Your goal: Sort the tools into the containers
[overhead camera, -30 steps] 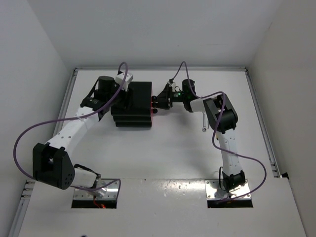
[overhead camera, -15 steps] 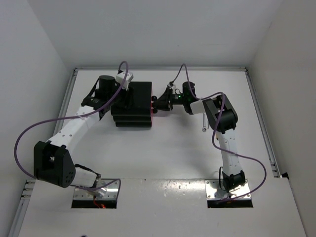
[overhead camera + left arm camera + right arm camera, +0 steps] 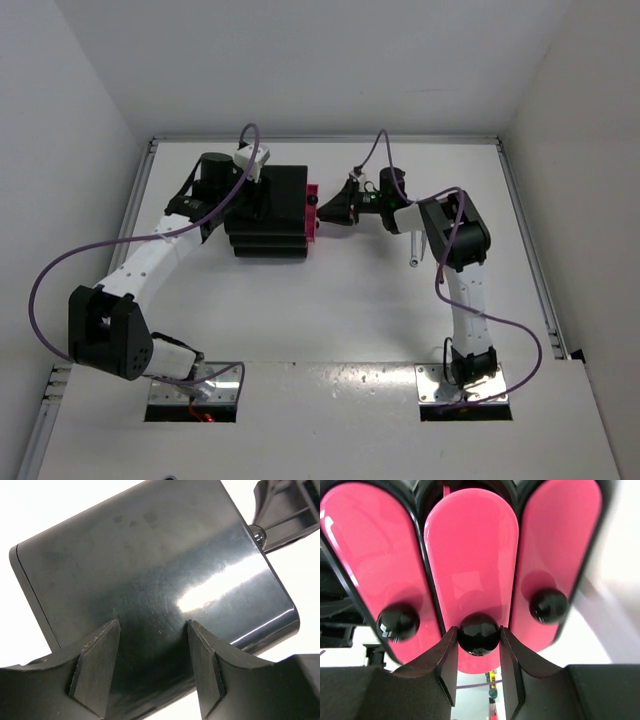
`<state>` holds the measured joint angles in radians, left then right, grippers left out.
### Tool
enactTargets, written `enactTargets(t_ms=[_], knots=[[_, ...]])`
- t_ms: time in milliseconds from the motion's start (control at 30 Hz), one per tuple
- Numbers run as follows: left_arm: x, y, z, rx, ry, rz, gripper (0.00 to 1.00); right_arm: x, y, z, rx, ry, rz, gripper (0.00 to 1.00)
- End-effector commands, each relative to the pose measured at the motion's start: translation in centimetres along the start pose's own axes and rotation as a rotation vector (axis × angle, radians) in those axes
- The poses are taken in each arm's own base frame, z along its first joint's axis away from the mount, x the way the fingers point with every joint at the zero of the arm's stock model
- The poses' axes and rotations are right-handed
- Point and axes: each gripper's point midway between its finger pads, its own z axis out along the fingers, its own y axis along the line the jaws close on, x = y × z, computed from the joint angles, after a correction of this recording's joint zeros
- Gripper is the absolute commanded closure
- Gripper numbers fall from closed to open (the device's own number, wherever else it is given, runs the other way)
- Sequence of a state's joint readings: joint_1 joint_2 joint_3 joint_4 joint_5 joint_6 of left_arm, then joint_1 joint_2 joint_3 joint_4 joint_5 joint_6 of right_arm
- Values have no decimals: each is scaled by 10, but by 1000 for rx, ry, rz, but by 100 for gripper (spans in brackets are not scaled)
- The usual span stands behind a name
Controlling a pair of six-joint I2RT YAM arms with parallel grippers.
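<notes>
- Drawer-opening is the step I am judging to be in hand. My right fingers [image 3: 446,662] are pinching the black knob [image 3: 478,634] of the middle drawer [image 3: 470,555], one finger against each side of it, narrow and holding.
- My left fingers [image 3: 97,660] are standing parted with nothing between them, and their tips are sitting at the glossy black top of the drawer unit [image 3: 150,570]. I am not managing to tell whether they are pressing on it, though I am reading it as a brace.
- The middle drawer is showing a glossy magenta front straight ahead of the right fingers. The neighbouring drawers [image 3: 365,545] are flanking it on either side, each with its own round knob clear of the grip.
- From above, a pink strip is showing at the unit's face just ahead of the right fingers, so I am judging the drawer to be barely out.
- Next I am expecting to need a straight pull back along the drawer's line, with the unit kept from sliding on the worktop [image 3: 350,300].
- A thin silver tool [image 3: 413,255] is lying on the worktop well behind the right fingers, beside that arm. I am seeing other tools too.
</notes>
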<state>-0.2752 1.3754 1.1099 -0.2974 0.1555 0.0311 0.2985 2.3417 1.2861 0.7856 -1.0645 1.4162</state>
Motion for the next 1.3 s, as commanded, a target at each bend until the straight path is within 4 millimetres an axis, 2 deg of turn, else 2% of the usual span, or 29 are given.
enactTargets(t_ms=[0, 67, 133, 300, 600, 833, 1033, 1100, 1267], knots=[[39, -1, 5, -14, 141, -34, 37, -2, 18, -24, -31, -6, -81, 81], [39, -1, 5, -14, 141, -34, 37, -3, 14, -32, -24, -22, -74, 83], [39, -2, 5, -15, 141, -43, 37, -9, 18, -44, -28, -41, -91, 83], [39, -2, 5, -15, 141, -43, 37, -11, 6, -66, 9, -79, -72, 84], [40, 0, 5, -24, 142, -42, 37, -7, -14, -88, 51, -87, -73, 85], [37, 0, 2, -25, 133, -41, 37, -13, -26, -107, 77, -110, -62, 85], [41, 0, 3, -24, 142, -42, 37, -14, -36, -110, 87, -114, -50, 85], [41, 0, 3, -24, 142, -42, 37, -15, -39, -109, 90, -112, -40, 82], [41, 0, 3, -24, 142, -42, 37, -18, -49, -108, 112, -111, -28, 60]])
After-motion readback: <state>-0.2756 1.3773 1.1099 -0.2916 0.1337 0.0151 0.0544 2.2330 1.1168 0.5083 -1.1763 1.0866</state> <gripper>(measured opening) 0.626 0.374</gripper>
